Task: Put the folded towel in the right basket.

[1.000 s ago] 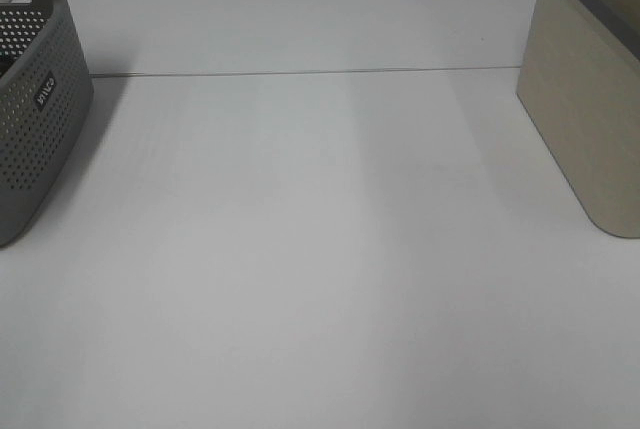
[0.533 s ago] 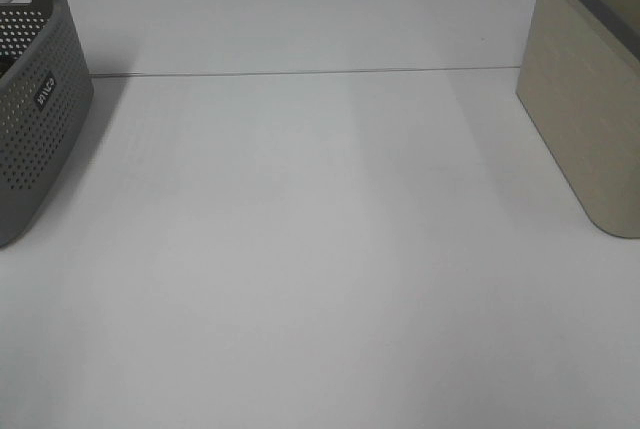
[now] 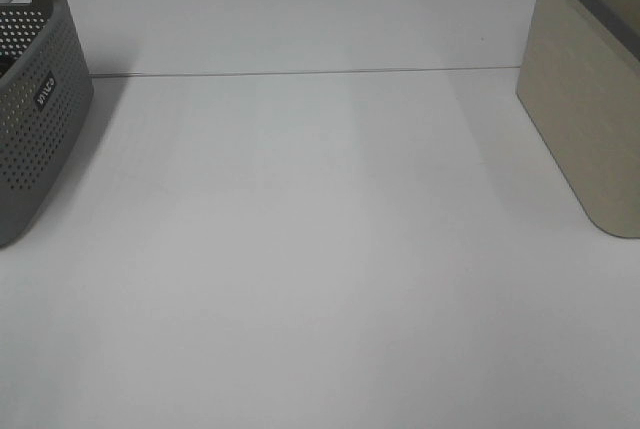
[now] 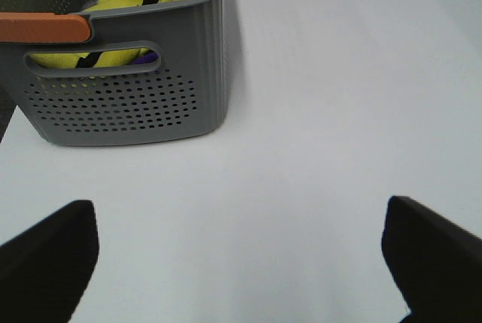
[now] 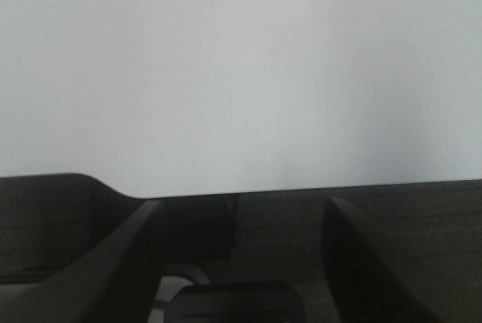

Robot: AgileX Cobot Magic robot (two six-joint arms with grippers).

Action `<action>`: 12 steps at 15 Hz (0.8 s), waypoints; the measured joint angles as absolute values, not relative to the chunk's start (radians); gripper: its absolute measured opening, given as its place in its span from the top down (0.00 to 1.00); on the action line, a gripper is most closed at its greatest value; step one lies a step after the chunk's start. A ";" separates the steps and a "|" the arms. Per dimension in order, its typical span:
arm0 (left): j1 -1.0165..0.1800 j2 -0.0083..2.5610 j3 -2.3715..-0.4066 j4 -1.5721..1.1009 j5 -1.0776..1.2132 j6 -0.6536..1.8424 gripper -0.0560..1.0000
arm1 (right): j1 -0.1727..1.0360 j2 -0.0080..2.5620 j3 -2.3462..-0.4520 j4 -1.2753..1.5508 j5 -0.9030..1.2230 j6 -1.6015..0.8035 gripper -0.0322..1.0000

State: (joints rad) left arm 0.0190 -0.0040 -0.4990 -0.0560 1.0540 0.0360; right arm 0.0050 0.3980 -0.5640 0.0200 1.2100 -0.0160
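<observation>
Showing white table [image 3: 320, 249], grey basket [image 3: 35, 99] at 9 o'clock, beige right basket [image 3: 585, 109] at 3. Left gripper [image 4: 241, 255] and right gripper [image 5: 237, 251] spread wide, holding nothing. Towel location: can't tell.

Perforated grey basket [image 3: 35, 109], plain beige basket [image 3: 585, 119], white table [image 3: 320, 249].

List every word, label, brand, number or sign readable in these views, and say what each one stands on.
"WILCO", as far as it can be made out: small white letters on a dark tag on the side wall of the grey perforated basket in the high view; blurred, so the reading is uncertain.
No text shows on the beige basket, on the white table, or in either wrist view.
</observation>
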 joint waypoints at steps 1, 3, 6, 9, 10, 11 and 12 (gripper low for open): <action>0.019 -0.004 -0.499 -0.056 1.054 0.036 0.03 | 0.005 0.340 -0.551 0.012 1.183 -0.016 0.41; 0.019 -0.004 -0.499 -0.056 1.054 0.036 0.03 | 0.005 0.241 -0.543 0.011 1.138 -0.016 0.41; 0.019 -0.004 -0.499 -0.056 1.054 0.036 0.03 | 0.005 0.134 -0.524 0.011 1.098 -0.016 0.41; 0.019 -0.004 -0.499 -0.056 1.054 0.036 0.03 | 0.005 0.112 -0.509 0.011 1.069 -0.016 0.41; 0.019 -0.004 -0.499 -0.056 1.054 0.036 0.03 | 0.005 0.112 -0.509 0.011 1.067 -0.016 0.41; 0.019 -0.004 -0.499 -0.056 1.054 0.036 0.03 | 0.005 0.112 -0.509 0.012 1.067 -0.015 0.41; 0.019 -0.004 -0.499 -0.056 1.054 0.036 0.03 | 0.005 0.112 -0.509 0.012 1.067 -0.015 0.41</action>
State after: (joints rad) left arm 0.0190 -0.0040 -0.4990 -0.0560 1.0540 0.0360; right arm 0.0050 0.1120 -0.5090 0.0120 1.0670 -0.0150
